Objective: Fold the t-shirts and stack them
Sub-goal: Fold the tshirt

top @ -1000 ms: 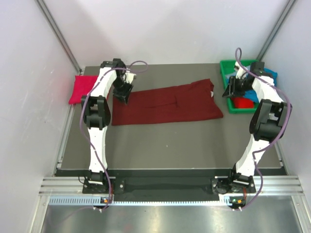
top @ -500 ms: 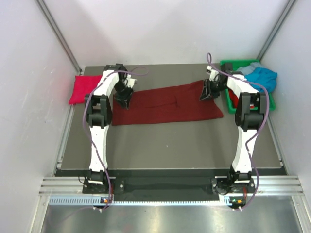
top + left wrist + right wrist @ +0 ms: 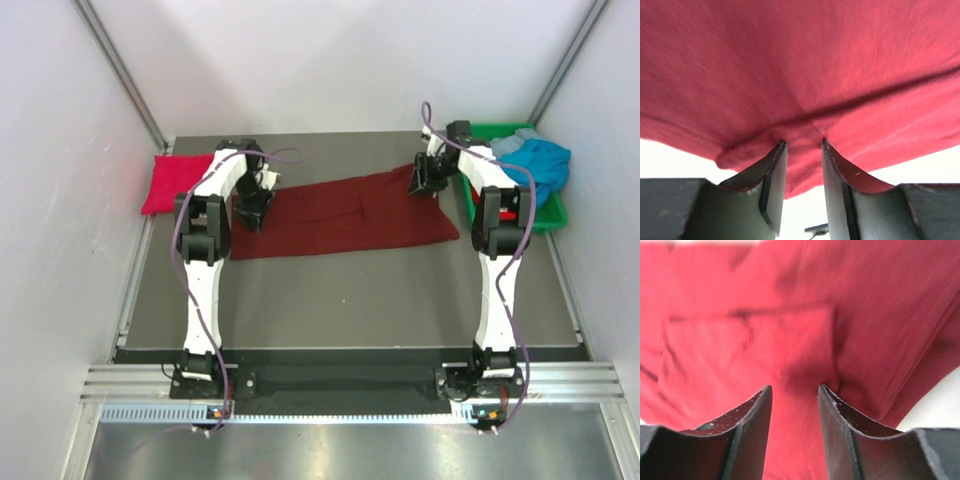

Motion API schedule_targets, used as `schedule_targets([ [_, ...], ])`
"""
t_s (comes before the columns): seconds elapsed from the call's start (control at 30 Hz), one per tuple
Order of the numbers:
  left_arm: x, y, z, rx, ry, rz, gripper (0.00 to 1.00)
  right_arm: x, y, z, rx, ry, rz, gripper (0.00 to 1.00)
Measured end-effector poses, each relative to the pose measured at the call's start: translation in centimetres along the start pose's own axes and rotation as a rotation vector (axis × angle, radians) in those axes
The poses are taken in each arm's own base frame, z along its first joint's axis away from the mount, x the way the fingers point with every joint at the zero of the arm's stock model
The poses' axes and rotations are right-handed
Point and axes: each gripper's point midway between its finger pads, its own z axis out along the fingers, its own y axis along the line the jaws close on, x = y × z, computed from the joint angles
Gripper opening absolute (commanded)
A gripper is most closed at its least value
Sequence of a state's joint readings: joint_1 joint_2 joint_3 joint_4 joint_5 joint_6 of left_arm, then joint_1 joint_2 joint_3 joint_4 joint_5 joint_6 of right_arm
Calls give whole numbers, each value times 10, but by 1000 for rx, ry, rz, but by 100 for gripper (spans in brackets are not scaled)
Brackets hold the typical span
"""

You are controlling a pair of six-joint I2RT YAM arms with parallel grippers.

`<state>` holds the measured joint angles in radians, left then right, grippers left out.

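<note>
Overhead view of a dark bench (image 3: 350,300) with two white robot arms reaching toward its 12 o'clock edge. A dark maroon t-shirt (image 3: 345,215) lay spread in a long strip across the middle of the bench, running from 9 o'clock to 3 o'clock, flat apart from a few shallow creases, its edges uneven.

The left pincer (image 3: 252,208) was down on the strip's 9 o'clock end. Its wrist camera showed cloth lying beneath parted fingers (image 3: 774,185), with an empty gap between the tips, so it did not appear to be gripping the shirt yet. The right pincer (image 3: 425,182) sat on the far corner at the 3 o'clock end. Its fingers (image 3: 752,420) stood slightly apart over smooth cloth, and whether they had nipped it could not be told.

The step looked like taking both ends for a first fold. The next move probably called for a sure hold with both hands, then both ends lifted together.

A crimson t-shirt (image 3: 172,182) lay folded at 10 o'clock. A teal t-shirt (image 3: 540,160) was heaped in a green bin (image 3: 552,213) at 2 o'clock.
</note>
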<state>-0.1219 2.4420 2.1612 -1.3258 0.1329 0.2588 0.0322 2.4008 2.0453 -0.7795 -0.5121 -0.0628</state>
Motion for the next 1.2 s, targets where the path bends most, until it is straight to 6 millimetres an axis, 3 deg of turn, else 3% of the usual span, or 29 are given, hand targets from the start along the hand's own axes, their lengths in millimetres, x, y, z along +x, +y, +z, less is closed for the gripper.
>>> schedule_targets([
  [0.3,53,-14,4,-41,142,-2,38,-48,5,26,36,-97,-64,49],
  [0.47,88,-31,5,-44,221,17,38,-66,12,37,44,-139,-93,51],
  [0.63,103,-48,0,-65,244,57,37,-77,12,38,59,-175,-85,54],
  [0.77,93,-59,-17,-101,193,100,40,-87,9,37,83,-209,-98,57],
  [0.9,51,-52,-51,-160,36,110,43,-83,9,29,99,-203,-93,59],
  [1.07,6,-18,-100,-217,-176,43,43,-72,26,-18,121,-200,-75,61],
  [1.2,-6,11,-103,-232,-212,-15,43,-73,46,-72,130,-253,-89,61],
])
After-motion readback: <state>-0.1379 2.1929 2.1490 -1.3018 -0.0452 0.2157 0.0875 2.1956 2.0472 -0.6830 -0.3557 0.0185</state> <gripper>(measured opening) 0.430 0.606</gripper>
